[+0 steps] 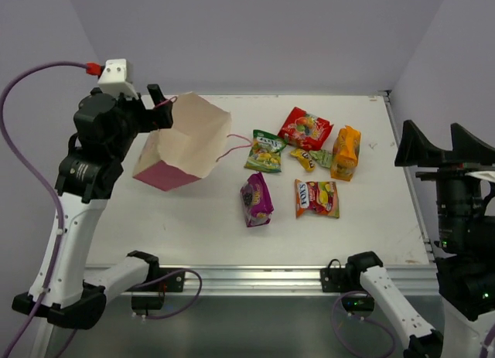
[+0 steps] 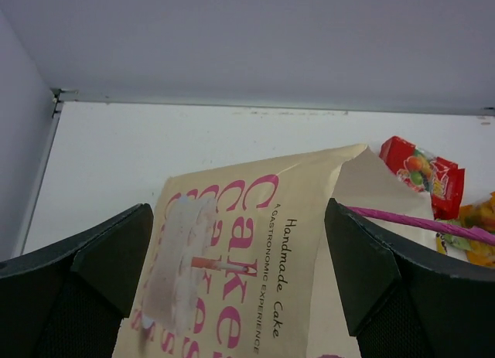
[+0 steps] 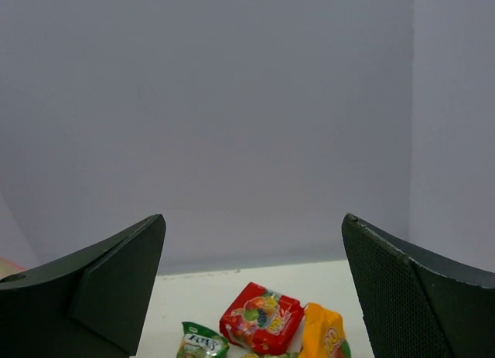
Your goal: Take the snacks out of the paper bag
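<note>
The paper bag (image 1: 189,138) lies tipped on its side at the table's left, pink base (image 1: 164,175) toward me, mouth toward the far right, cord handle (image 1: 236,145) trailing right. In the left wrist view the bag (image 2: 232,257) shows "Handmade Cake" print. My left gripper (image 1: 161,107) is open at the bag's far left top edge, jaws wide either side of it (image 2: 238,206). Snacks lie right of the bag: green (image 1: 265,151), red (image 1: 305,128), orange (image 1: 346,151), magenta-purple (image 1: 256,198), red-yellow (image 1: 317,198), tiny yellow (image 1: 302,158) and green (image 1: 322,158). My right gripper (image 1: 431,130) is open and empty, beyond the right edge.
The white table (image 1: 193,234) is bounded by purple walls at the back and sides. A metal rail (image 1: 255,277) runs along the near edge. The right wrist view shows the red (image 3: 261,318), orange (image 3: 325,339) and green (image 3: 203,344) packets low down.
</note>
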Tool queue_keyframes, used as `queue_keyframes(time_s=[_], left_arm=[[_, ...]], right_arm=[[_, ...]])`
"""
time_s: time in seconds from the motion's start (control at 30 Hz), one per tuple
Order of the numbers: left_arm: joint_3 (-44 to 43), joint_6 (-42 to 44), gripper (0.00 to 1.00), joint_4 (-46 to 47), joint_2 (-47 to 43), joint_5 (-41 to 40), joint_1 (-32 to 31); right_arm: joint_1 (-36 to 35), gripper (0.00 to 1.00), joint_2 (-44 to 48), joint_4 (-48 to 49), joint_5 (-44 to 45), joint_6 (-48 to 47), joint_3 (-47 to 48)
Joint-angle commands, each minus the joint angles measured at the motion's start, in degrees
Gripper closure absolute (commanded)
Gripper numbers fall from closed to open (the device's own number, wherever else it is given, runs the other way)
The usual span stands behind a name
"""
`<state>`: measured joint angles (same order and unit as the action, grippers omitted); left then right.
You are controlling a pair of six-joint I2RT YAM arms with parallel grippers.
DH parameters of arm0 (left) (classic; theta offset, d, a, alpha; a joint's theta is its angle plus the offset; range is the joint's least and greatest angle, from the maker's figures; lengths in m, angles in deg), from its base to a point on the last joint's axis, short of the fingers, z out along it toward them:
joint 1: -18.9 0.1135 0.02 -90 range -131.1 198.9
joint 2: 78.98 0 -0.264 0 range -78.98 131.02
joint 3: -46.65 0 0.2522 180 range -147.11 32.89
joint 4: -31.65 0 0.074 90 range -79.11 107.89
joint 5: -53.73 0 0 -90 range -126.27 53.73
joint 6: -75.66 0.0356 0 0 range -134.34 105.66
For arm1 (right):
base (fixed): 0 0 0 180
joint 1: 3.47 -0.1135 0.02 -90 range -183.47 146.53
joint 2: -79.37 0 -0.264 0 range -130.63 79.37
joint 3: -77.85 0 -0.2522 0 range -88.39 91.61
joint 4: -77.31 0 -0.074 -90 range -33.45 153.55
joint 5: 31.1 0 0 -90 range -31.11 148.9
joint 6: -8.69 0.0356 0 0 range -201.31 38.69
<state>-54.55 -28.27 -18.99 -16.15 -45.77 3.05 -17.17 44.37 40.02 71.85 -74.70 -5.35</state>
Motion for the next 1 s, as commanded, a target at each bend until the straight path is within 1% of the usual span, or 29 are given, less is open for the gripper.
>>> queue_keyframes(time_s=[0.0,0.07,0.13,0.17,0.27,0.3,0.37,0.4,0.47,0.5,0.53,0.57,0.6,0.63,0.67,0.7,0.73,0.83,0.87,0.97], left_arm=[[1.2,1.1,0.0,-0.4,-3.2,0.7,0.4],[5.8,0.0,0.02,0.8,-4.1,2.1,0.4],[7.7,-1.0,0.07,1.8,-3.7,5.1,0.4],[9.0,-1.7,0.08,2.3,-3.4,6.5,0.4],[9.2,-2.1,0.18,3.8,-2.4,8.2,0.4],[8.5,-2.2,0.23,3.8,-1.3,8.6,0.4],[7.6,-2.0,0.32,3.2,-0.1,9.2,0.4],[6.9,-2.0,0.36,3.1,0.4,10.6,0.4],[6.2,-1.9,0.37,2.5,1.9,12.4,0.4],[5.5,-1.9,0.38,2.3,2.7,12.8,0.4],[5.3,-1.9,0.38,2.1,3.1,13.4,0.4],[5.0,-2.0,0.37,1.6,3.4,14.3,0.4],[4.6,-2.1,0.38,1.4,4.1,14.6,0.4],[4.7,-2.2,0.37,1.1,4.3,15.4,0.4],[4.8,-2.4,0.37,1.1,4.7,15.7,0.3],[5.1,-2.5,0.37,1.1,4.9,16.0,0.3],[5.4,-2.6,0.37,1.1,5.1,16.3,0.3],[6.1,-2.8,0.36,1.0,5.8,16.8,0.3],[6.3,-2.8,0.35,1.0,5.9,17.0,0.3],[6.6,-2.3,0.34,0.8,6.8,17.0,0.3]], right_arm=[[0.3,0.01,2.4,-1.5,2.3,-4.6,-2.1],[0.2,0.01,2.9,-2.0,1.9,-4.5,-2.8],[0.2,0.01,2.7,-4.1,-0.6,-3.9,-3.2],[0.3,0.01,2.1,-5.1,-4.6,-3.1,-3.0],[0.2,0.01,-0.7,-7.3,-12.2,-1.0,-4.1],[0.3,0.01,-1.9,-6.9,-19.2,-0.5,-4.9],[0.2,0.01,-3.2,-5.5,-28.4,0.2,-8.2],[0.2,0.01,-4.2,-3.4,-37.6,0.4,-9.4],[-0.7,0.01,-7.7,0.0,-45.9,-0.2,-11.8],[-1.7,0.01,-9.0,0.8,-47.2,-0.5,-12.2],[-6.1,0.01,-11.4,2.2,-46.2,-1.4,-12.7],[-9.4,0.01,-12.4,4.3,-43.0,-4.4,-13.2],[-15.8,0.01,-13.8,5.2,-37.3,-5.8,-12.9],[-18.1,0.01,-17.5,5.8,-36.0,-8.2,-11.1],[-21.6,0.01,-19.7,7.0,-35.2,-8.3,-9.9],[-23.1,0.01,-21.9,7.7,-34.8,-8.5,-8.7],[-24.4,0.01,-26.4,8.6,-34.3,-9.6,-6.9],[-29.1,0.01,-32.7,11.9,-32.4,-12.6,-4.1],[-30.0,0.02,-36.8,12.5,-32.4,-12.8,-1.6],[-32.5,0.09,-43.7,14.0,-32.7,-13.5,2.7]])
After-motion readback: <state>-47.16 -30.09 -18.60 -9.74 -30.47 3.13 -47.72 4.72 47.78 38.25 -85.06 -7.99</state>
